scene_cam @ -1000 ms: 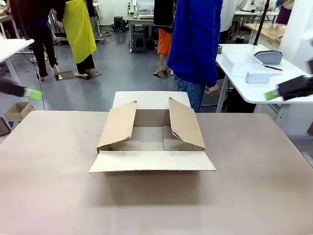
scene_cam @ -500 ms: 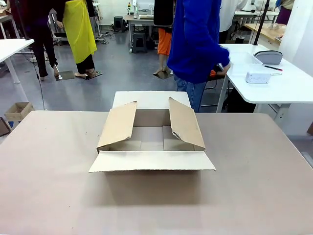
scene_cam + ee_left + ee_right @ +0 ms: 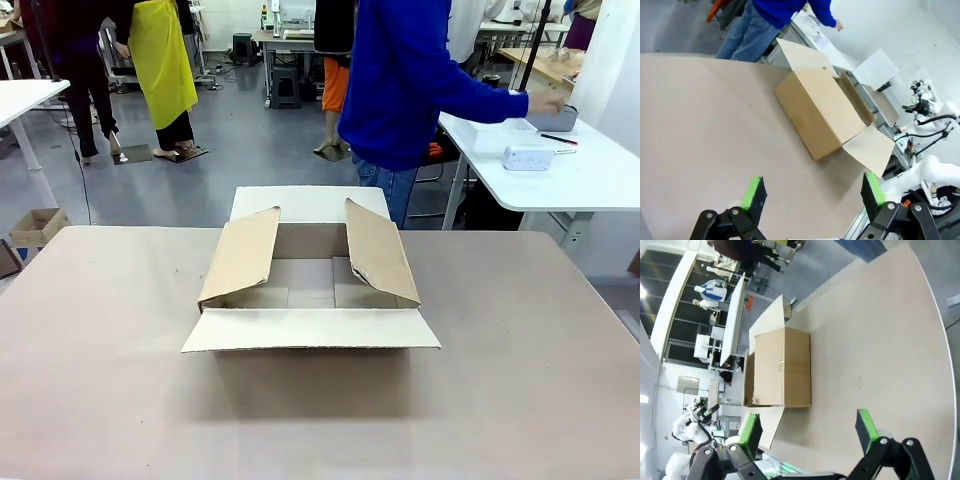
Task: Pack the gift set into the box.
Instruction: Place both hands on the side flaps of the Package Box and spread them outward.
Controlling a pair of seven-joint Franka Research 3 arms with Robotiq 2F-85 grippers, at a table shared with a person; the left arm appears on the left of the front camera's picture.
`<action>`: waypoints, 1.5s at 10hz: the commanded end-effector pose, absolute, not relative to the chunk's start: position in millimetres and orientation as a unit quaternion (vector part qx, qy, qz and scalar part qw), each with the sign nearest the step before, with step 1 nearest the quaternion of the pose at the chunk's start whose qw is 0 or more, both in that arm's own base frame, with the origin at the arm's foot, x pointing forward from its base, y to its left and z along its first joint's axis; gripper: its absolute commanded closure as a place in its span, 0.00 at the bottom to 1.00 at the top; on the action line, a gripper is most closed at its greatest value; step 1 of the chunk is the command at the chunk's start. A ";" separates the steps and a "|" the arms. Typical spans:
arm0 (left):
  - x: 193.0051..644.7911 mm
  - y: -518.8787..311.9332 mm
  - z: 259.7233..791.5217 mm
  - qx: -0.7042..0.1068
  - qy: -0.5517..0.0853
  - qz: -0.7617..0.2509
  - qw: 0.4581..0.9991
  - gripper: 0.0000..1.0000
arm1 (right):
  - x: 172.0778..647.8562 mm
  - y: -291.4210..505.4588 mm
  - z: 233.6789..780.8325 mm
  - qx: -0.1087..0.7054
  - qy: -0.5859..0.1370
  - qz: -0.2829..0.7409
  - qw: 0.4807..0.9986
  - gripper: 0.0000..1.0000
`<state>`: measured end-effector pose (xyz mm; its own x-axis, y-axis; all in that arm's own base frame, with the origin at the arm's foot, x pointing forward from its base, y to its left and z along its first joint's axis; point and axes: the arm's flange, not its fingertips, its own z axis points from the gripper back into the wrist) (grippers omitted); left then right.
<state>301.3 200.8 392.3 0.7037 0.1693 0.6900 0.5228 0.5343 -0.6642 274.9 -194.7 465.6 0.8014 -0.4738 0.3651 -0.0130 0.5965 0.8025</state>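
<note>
Two open, empty tools: left gripper (image 3: 812,182) and right gripper (image 3: 807,419) hang above the counter (image 3: 520,380). Mid-counter, the box (image 3: 240,258) stands with its flaps spread. A person's hand (image 3: 545,100) reaches toward a side table (image 3: 590,170). Packing hasn't started; next, the gift set probably has to be brought over.

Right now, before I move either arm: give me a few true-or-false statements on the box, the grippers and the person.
1. The box stands upright with its flaps open. True.
2. Something already lies in the box. False: the part of its floor that shows is bare.
3. The left gripper and the right gripper are both open and empty. True.
4. The person's hand rests on the box. False: it reaches over the white side table, away from the box.
</note>
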 end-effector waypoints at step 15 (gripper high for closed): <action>376.5 -181.0 489.4 -0.307 -0.139 -0.323 0.885 0.00 | 366.8 179.9 486.1 0.258 -0.344 0.519 0.738 0.00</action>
